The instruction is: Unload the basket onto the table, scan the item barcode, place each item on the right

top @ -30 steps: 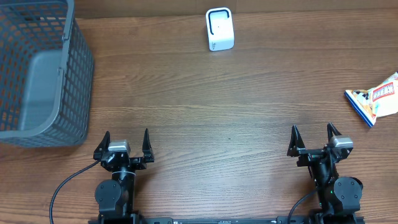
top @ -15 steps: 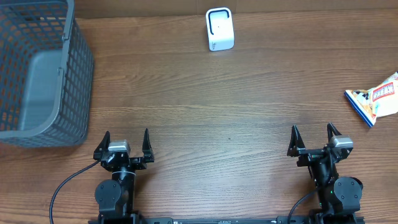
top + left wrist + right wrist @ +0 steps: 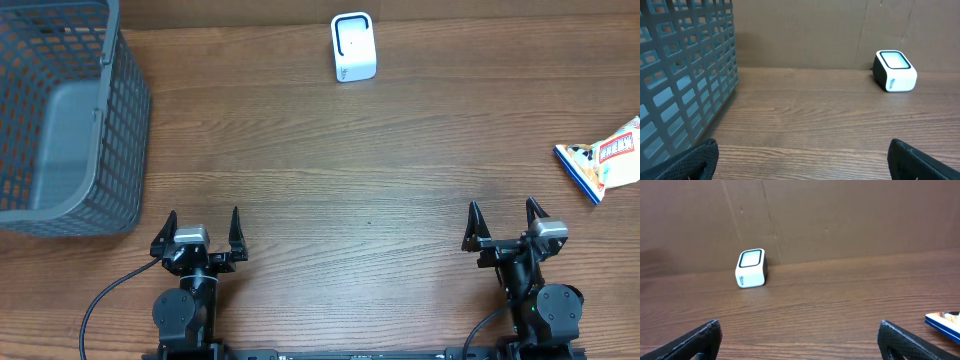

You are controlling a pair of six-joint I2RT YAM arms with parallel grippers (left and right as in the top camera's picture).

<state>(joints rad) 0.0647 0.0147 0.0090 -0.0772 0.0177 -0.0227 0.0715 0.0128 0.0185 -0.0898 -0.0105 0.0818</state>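
Brown wooden worktop with contents.
Grey plastic lattice basket, far left corner; left gripper and right gripper, near edge, jaws apart, empty; orange-and-blue snack packet, right edge; white box-shaped barcode scanner, far edge.

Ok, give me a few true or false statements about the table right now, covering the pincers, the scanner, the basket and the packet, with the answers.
1. The left pincer and the right pincer are both open and empty. True.
2. The snack packet lies in the grey basket. False: it lies on the table at the right edge, far from the basket.
3. The white barcode scanner stands at the table's far side. True.
4. The right pincer touches the scanner. False: it sits well apart from it, at the near side.
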